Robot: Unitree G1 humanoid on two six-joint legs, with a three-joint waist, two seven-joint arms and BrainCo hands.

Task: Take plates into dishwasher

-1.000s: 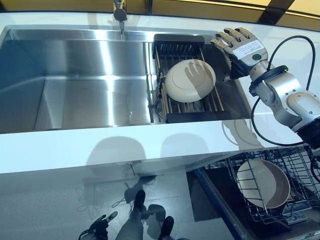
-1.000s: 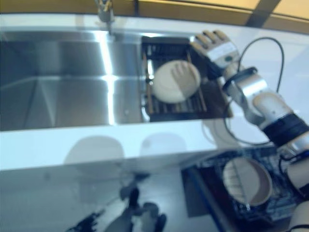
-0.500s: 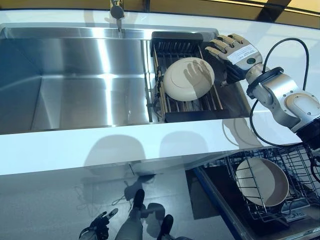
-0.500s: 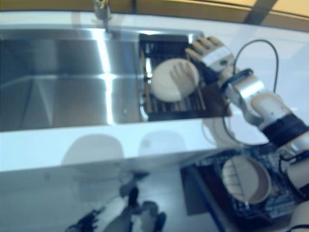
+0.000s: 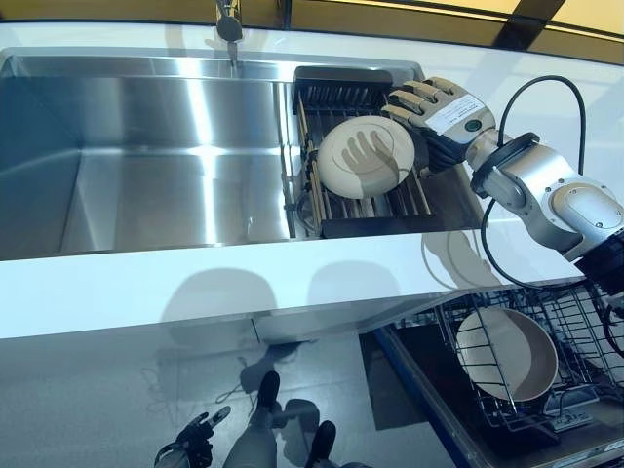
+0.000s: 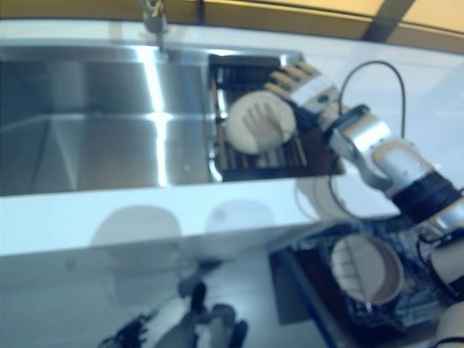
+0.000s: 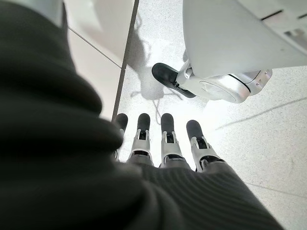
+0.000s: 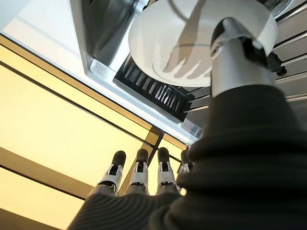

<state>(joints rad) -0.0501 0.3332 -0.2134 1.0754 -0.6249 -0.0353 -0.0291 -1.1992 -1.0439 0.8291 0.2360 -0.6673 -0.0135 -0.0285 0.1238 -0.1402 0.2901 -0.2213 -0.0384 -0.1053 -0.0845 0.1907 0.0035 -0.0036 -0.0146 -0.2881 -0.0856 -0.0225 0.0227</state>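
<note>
Right hand (image 5: 439,109), fingers apart, over plate (image 5: 366,156) on sink (image 5: 146,146) rack (image 5: 375,200); white counter (image 5: 195,283)

No text can be read anywhere — the white label (on the right hand (image 5: 444,109)) stays illegible.

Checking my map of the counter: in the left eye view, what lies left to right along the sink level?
Sink basin → drying rack → cream plate on the rack → right hand, fingers straight, beside the plate.
</note>
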